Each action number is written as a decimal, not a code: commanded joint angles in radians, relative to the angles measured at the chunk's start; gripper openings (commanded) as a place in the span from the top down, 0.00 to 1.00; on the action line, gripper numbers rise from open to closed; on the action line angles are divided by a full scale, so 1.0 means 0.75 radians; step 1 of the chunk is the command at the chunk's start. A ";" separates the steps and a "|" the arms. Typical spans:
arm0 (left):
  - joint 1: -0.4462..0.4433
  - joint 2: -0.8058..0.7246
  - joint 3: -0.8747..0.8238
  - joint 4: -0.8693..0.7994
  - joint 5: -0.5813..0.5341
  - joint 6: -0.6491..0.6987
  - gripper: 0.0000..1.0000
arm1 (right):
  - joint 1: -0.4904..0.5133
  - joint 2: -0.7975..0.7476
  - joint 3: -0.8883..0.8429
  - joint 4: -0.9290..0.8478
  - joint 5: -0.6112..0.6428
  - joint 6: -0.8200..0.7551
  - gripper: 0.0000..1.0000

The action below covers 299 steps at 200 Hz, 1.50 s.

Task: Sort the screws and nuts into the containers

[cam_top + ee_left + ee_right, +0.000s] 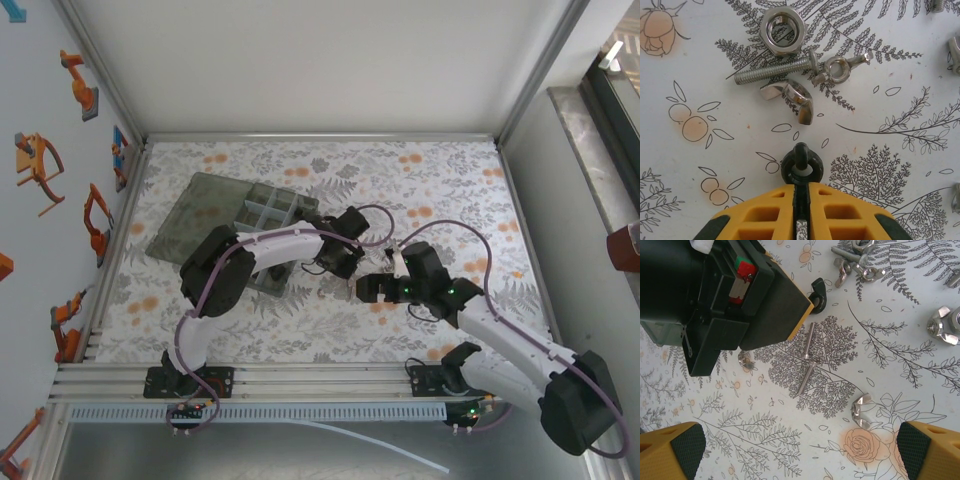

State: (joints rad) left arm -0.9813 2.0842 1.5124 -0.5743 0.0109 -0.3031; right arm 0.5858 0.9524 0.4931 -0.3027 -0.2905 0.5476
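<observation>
The left gripper pinches a black ring (maybe a nut), bottom middle; the right gripper gapes wide.

Robot lab, aluminium-framed test cell

Table covered by fern-and-rose print. Organizer box laid upper left of top view (lid spread flat). Silvery hex nut, long screw, wing nut clustered at top centre of left wrist view.
</observation>
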 commanded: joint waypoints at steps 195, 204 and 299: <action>0.460 -0.968 -0.730 -0.386 -0.233 -0.275 0.94 | 0.053 0.641 0.531 0.236 -0.184 -0.163 0.01; 0.471 -0.940 -0.727 -0.380 -0.241 -0.270 0.93 | 0.053 0.634 0.529 0.226 -0.177 -0.168 0.01; 0.477 -0.840 -0.658 -0.346 -0.304 -0.248 0.79 | 0.054 0.598 0.502 0.200 -0.140 -0.171 0.01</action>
State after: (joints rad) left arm -0.6247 1.4769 0.9848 -0.8276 -0.2012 -0.4862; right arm 0.6228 1.4189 0.8616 -0.1268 -0.4065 0.4431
